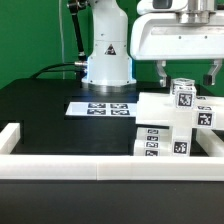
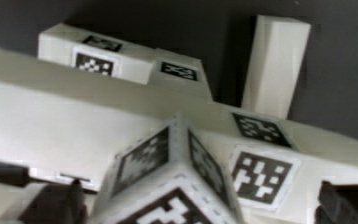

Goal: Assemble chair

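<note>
Exterior view: tool (image 1: 187,78) apparently spread astride chair (image 1: 170,125).

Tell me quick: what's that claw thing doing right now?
Gripper open, straddling a tagged upright block. Chair partly built, against the white rail. Nothing seen in the way.

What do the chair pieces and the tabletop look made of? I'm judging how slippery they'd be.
Chair pieces: apparently white plastic, smooth and matte, with crisp blocky edges and black-and-white tags that could be printed or stuck on. Tabletop: a flat black matte surface with no glare; its material can't be told.
</note>
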Controlling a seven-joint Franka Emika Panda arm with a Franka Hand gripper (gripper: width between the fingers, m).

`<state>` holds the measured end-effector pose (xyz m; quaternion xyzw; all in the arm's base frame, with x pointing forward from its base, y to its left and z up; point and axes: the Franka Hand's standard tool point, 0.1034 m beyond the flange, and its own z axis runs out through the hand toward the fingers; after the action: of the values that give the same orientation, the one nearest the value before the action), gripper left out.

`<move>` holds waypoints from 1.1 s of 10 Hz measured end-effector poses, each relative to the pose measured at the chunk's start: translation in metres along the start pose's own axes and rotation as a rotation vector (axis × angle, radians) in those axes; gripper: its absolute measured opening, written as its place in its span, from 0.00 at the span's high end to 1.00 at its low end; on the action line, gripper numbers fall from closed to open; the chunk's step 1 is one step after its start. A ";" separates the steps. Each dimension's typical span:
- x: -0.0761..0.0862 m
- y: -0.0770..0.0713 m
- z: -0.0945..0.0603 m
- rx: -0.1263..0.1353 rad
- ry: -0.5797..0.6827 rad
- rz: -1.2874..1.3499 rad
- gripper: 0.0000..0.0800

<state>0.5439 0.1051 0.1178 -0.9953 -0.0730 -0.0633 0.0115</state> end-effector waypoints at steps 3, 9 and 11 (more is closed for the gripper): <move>0.000 0.004 0.000 -0.011 -0.003 -0.201 0.19; 0.000 0.006 0.000 -0.024 -0.007 -0.288 0.60; 0.000 0.006 0.000 -0.024 -0.007 -0.281 0.64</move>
<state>0.5450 0.0990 0.1174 -0.9755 -0.2110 -0.0617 -0.0094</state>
